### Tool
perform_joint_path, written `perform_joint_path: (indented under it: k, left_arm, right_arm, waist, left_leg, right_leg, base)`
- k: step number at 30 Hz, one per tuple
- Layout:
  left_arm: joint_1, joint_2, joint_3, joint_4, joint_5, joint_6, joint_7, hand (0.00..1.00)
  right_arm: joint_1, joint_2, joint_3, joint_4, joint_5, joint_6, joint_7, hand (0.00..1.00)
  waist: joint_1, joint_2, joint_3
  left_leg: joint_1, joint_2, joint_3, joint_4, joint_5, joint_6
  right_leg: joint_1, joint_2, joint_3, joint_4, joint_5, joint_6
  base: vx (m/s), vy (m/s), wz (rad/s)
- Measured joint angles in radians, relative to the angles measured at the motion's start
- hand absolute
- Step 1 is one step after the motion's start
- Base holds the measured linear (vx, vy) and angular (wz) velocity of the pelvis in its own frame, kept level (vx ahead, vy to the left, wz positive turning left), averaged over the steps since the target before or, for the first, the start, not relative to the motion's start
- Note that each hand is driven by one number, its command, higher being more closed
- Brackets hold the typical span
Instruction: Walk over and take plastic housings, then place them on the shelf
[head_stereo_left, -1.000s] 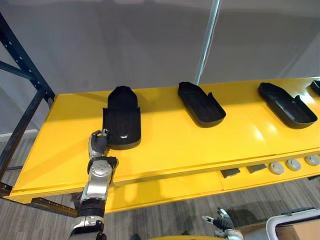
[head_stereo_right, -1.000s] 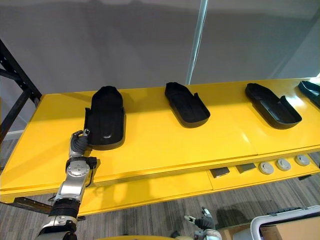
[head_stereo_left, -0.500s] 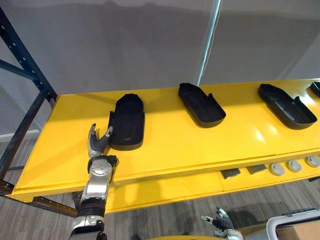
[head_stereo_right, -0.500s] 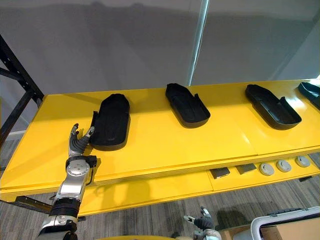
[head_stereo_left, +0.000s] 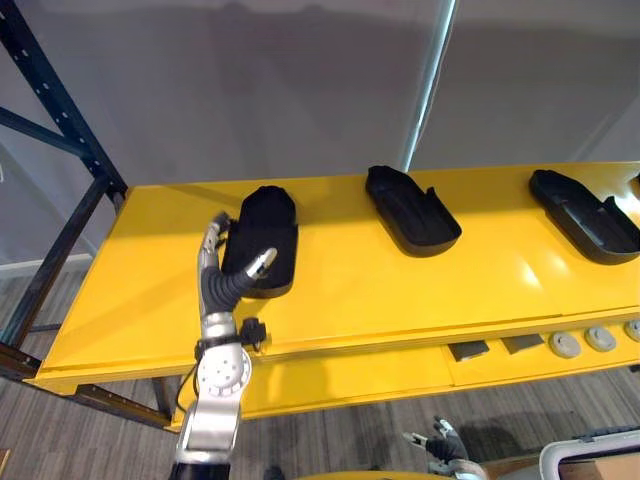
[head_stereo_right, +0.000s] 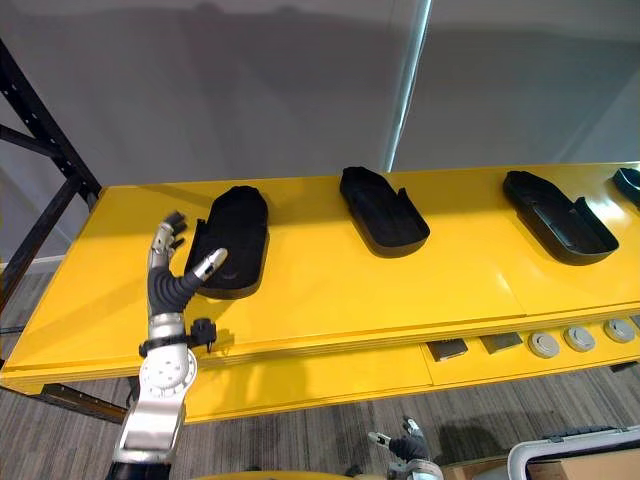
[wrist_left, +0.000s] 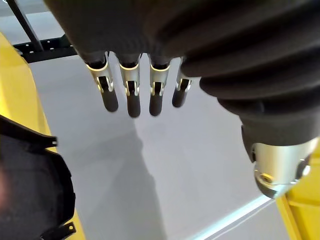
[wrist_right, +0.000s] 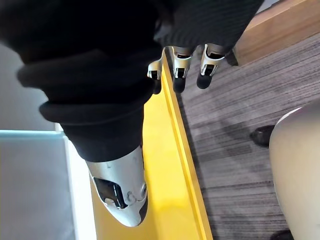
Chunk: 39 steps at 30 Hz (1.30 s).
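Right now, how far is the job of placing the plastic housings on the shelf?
Looks done: the leftmost housing, middle housing and third housing lie on the yellow shelf. In hand: nothing; the left hand is open by the leftmost housing, the right hand open, low. Left: I cannot tell whether more must be fetched.

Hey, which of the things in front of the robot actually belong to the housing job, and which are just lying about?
Belong to the job:
- left housing, by the open left hand
- middle housing
- right housing
- yellow shelf
- right hand, hanging low

Just lying about:
- grey discs on the lower ledge
- dark wedges beside them
- pole behind
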Motion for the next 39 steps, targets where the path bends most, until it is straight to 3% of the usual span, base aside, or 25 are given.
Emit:
perform_joint_path:
  k: [5, 14, 25, 39]
  left_arm:
    - [0.1, 0.001, -0.041, -0.004, 0.07, -0.024, -0.072, 1.0]
    - [0.126, 0.001, -0.056, 0.076, 0.128, -0.023, -0.149, 1.0]
    - [0.025, 0.001, -0.065, 0.27, 0.181, 0.013, -0.148, 1.0]
    - [-0.174, 0.031, -0.051, 0.458, 0.199, 0.069, -0.121, 1.0]
  right_arm:
    - [0.012, 0.001, 0.001, -0.004, 0.0, -0.008, -0.003, 0.0]
    - [0.017, 0.012, 0.008, -0.027, -0.009, -0.009, 0.0, 0.0]
    - [0.034, 0.001, 0.029, -0.051, -0.01, -0.007, 0.0, 0.0]
    - [0.015, 0.0, 0.036, -0.041, -0.019, 0.005, 0.001, 0.0]
  waist:
    - [0.028, -0.008, 0.008]
    - [0.028, -0.012, 0.005]
    - [0.021, 0.009, -0.01]
    - [-0.01, 0.001, -0.016]
  left_leg:
    - [-0.012, 0.0, 0.004, 0.0, -0.009, -0.005]
    - [0.008, 0.0, 0.008, 0.006, -0.008, -0.006]
    - [0.006, -0.002, 0.012, -0.001, -0.008, -0.005]
    - [-0.007, -0.003, 0.025, 0.005, -0.011, -0.009]
  right_leg:
    - [-0.004, -0.001, 0.0, 0.002, -0.011, 0.016]
    - [0.001, 0.0, 0.006, 0.014, -0.011, 0.016]
    - [-0.017, -0.001, 0.018, 0.019, -0.014, 0.014]
    - [-0.019, 0.001, 0.022, -0.004, -0.01, 0.008]
  base:
    - [0.0, 0.0, 0.0]
    - [0.01, 0.001, 0.0]
    - [-0.03, 0.003, -0.03]
    - [0.05, -0.003, -0.03]
